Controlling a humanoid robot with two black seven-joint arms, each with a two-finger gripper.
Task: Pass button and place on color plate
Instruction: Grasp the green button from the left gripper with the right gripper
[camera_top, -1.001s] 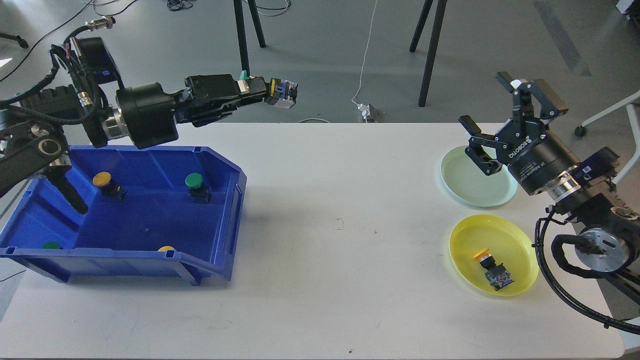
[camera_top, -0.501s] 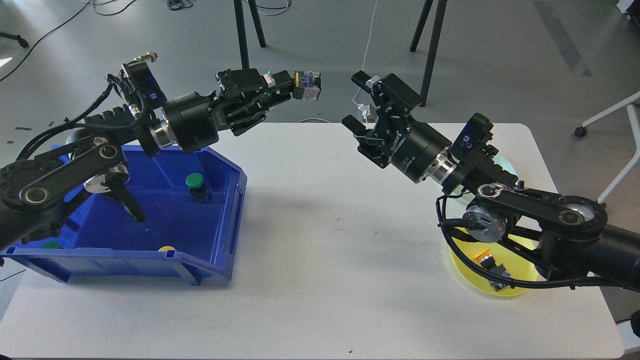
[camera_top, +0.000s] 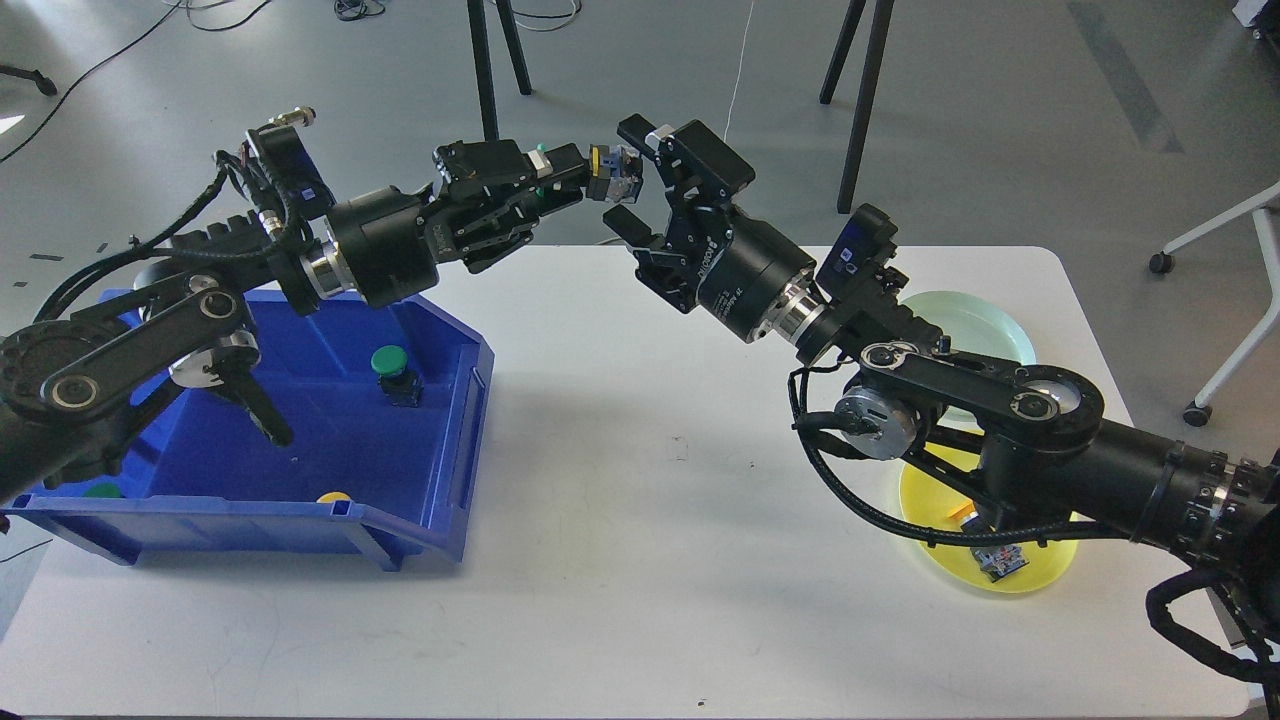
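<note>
The button (camera_top: 613, 175) sits high in the upper middle of the frame, above the far edge of the table (camera_top: 640, 560), pinched at the tip of the left gripper (camera_top: 583, 178). It reads as a small, hard plastic part with a green cap toward the left gripper and a blocky grey-blue body pointing right. It is probably light and stiff, with smooth faces that could slip or twist if squeezed off-centre. The flat sides of the body look like the safest place to take hold, since the cap end is already taken.

The left gripper's jaws are narrow and closed on the cap end. The right gripper (camera_top: 633, 180) reaches in from the right with its jaws spread wide. 1 finger is above the button and 1 below, so the body appears to lie in the gap between them, apparently without contact.

In the lower right, the yellow plate (camera_top: 1040, 572) is partly hidden by the right arm. A pale green plate (camera_top: 990, 325) lies behind it. The blue bin (camera_top: 440, 430) at the left holds a green button (camera_top: 390, 362).
</note>
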